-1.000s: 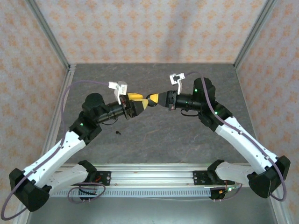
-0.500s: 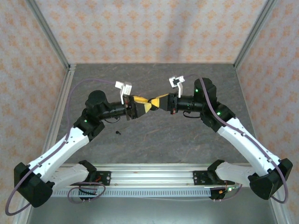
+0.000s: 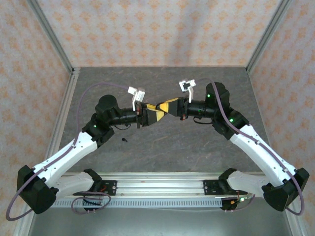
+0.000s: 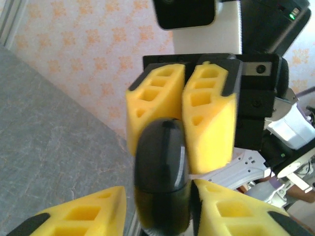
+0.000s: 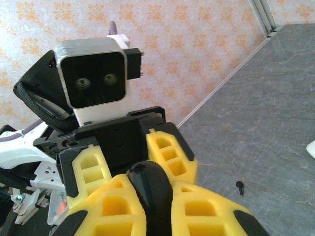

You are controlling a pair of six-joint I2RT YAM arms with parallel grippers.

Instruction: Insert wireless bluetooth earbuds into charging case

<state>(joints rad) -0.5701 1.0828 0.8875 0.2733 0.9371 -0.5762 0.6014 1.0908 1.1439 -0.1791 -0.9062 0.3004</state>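
Black charging case (image 4: 160, 157) sits clenched between the right gripper's (image 5: 151, 199) fingertips, held in mid-air. The left gripper (image 3: 155, 113) faces it nose to nose, jaws parted, straddling the case's far end. A tiny black earbud (image 5: 239, 187) lies on the table (image 3: 197, 142) below, well apart from both.

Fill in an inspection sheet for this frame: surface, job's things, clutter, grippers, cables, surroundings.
Surface: grey stone-look table.
Job's things: black case held in the air between the grippers; one black earbud lying on the table; a white item cut off at the picture's edge, not identifiable.
Clutter: nothing seen.
Grippers: right gripper shut on the black case; left gripper open, jaws straddling the case's other end with a gap on one side.
Cables: purple cables run along both arms, clear of the fingers.
Surroundings: patterned walls, metal frame posts.
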